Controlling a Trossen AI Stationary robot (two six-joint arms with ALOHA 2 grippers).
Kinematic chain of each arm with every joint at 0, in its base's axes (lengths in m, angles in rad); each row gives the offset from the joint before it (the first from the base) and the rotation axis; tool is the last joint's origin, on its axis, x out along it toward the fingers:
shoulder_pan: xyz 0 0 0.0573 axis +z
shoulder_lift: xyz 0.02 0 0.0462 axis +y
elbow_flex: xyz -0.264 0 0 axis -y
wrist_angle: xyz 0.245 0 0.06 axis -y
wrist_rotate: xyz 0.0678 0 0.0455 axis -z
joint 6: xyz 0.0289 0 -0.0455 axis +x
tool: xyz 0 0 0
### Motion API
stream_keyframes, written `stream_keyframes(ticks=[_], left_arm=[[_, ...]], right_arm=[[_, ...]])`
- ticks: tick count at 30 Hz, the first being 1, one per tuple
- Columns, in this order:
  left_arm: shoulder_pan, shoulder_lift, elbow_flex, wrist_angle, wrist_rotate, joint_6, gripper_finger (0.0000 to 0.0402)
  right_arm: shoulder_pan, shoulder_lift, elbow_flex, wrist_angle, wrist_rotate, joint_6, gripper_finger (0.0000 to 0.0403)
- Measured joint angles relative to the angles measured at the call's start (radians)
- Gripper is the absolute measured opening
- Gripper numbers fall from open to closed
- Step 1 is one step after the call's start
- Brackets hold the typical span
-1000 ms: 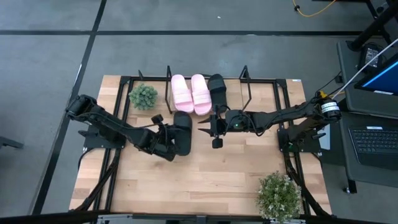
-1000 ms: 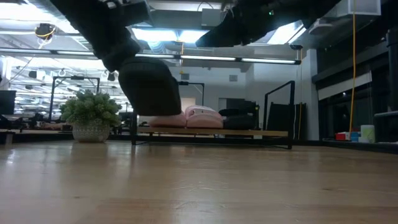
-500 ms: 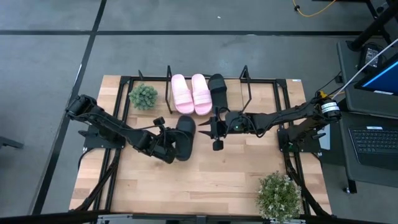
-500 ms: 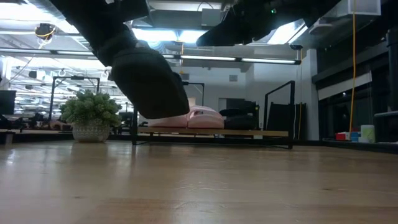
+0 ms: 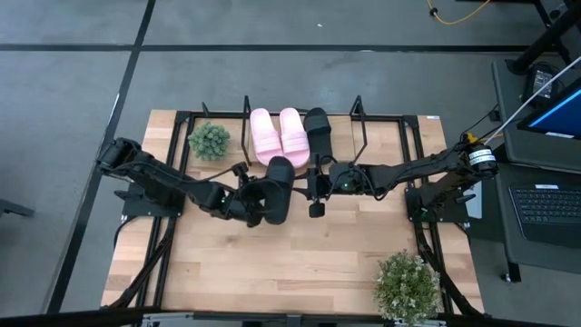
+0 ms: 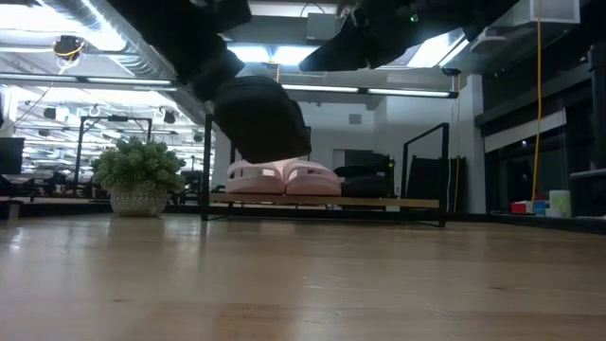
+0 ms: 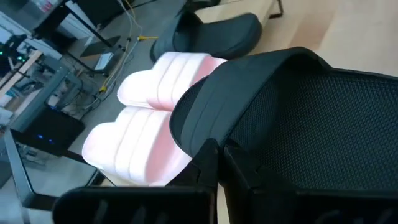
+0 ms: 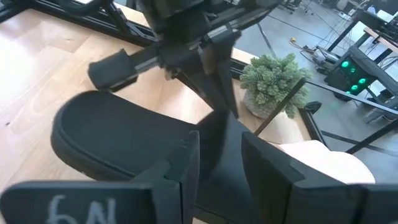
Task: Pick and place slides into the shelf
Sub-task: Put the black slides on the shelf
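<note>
A black slide point(image 5: 277, 182) hangs above the table's middle, close before the shelf point(image 5: 363, 118), with my left gripper point(image 5: 258, 202) shut on it. In the low view the slide point(image 6: 260, 118) is tilted and clear of the wood. Two pale pink slides point(image 5: 279, 136) and another black slide point(image 5: 317, 125) lie side by side on the shelf board. My right gripper point(image 5: 315, 195) hovers just right of the held slide, open, with nothing between its fingers. My left gripper pinches the black slide's side edge where the strap meets the sole point(image 7: 208, 134), between its two fingers point(image 7: 242, 177). The fingers come from the table's left, slanting a little downward. The slide is lifted clear of the table and tilted.
A small potted plant point(image 5: 210, 141) stands at the shelf's left end, and a bigger plant point(image 5: 407, 286) stands at the table's near right corner. Bare wooden tabletop point(image 5: 272, 263) lies toward the near edge. Black frame rails point(image 5: 168, 182) run along both table sides.
My left gripper has carried the black slide up and toward the far right, closer to the shelf, and has turned at the wrist. The slide has swung round and now reaches the near ends of the pink slides.
</note>
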Motion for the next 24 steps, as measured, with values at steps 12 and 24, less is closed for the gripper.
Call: stream_keyframes(ticks=[12, 24], left_arm=[[0.045, 0.000, 0.000, 0.111, 0.000, 0.086, 0.0000], [0.050, 0.000, 0.000, 0.161, -0.019, 0.161, 0.0000]], right_arm=[[0.000, 0.006, 0.041, -0.051, 0.092, 0.031, 0.0121], [0.000, 0.136, 0.268, -0.330, 0.182, 0.049, 0.0121]])
